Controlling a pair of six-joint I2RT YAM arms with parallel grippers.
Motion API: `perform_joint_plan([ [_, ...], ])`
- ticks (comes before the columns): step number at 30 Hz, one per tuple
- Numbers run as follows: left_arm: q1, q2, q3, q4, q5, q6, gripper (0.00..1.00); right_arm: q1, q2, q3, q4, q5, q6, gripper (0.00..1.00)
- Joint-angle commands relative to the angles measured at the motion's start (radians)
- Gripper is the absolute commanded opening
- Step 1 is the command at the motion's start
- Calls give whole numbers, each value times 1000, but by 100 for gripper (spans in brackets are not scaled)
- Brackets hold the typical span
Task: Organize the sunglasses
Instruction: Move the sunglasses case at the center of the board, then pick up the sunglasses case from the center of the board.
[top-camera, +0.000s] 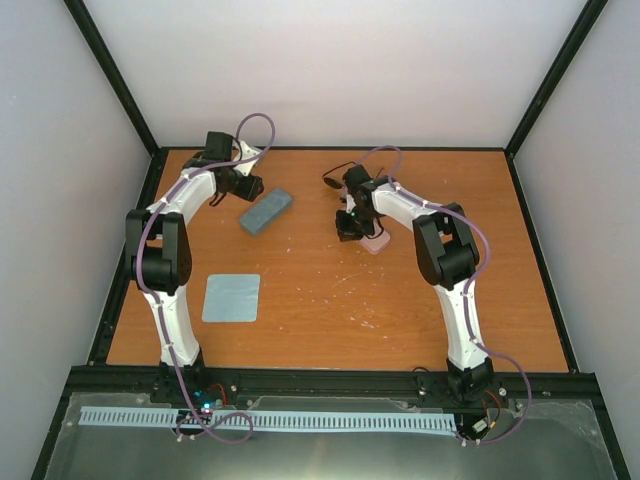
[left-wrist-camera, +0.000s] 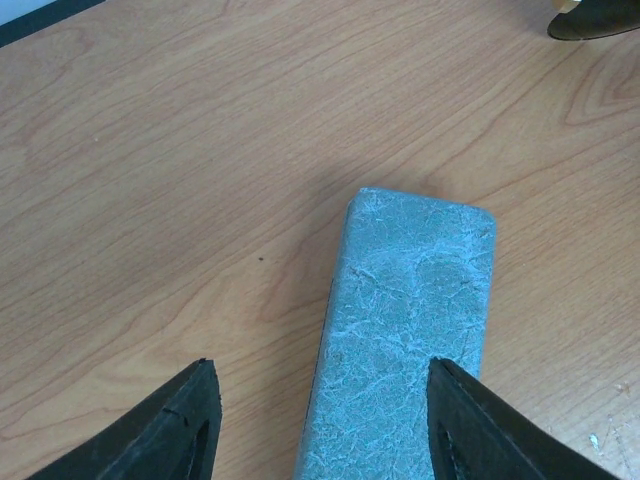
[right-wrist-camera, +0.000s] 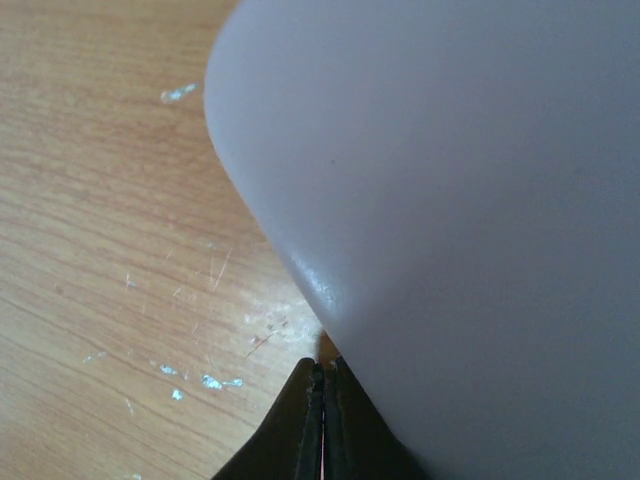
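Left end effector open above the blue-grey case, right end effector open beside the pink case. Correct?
No: the right end effector is shut, jaws pressed together beside the pink case, per the right wrist view. The left end effector is open above the blue-grey case.

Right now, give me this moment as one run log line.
left gripper: open over blue-grey case | right gripper: shut beside pink case | black sunglasses: on table, not held
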Motion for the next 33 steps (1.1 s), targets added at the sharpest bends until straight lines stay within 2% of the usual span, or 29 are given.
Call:
perform_joint_plan([
  [1, 3, -19, -1, 23, 22, -14, 56, -48, -9, -65, 47, 116, 89, 3],
  [16, 3, 46, 35, -17, -2, 32, 56, -220, -157, -255, 61, 224, 135, 3],
  [22, 0, 10, 1, -74, 22, 108, 70, -315, -183, -301, 68, 249, 125, 4],
  [25, -14, -16, -39, -85, 2, 150, 90, -344, -186, -301, 69, 256, 109, 5],
  [26, -21, -24, -54, -83, -12, 160, 98, -350, -186, -298, 69, 253, 104, 7],
  [28, -35, -30, -79, -81, -42, 176, 99, -354, -186, -289, 66, 258, 93, 15],
  [30, -50, -31, -100, -72, -69, 185, 100, -356, -192, -283, 68, 256, 88, 35],
  [31, -55, -29, -107, -69, -70, 188, 99, -356, -196, -282, 71, 253, 88, 40],
  [33, -66, -29, -114, -65, -73, 192, 100, -356, -205, -281, 75, 243, 89, 44],
])
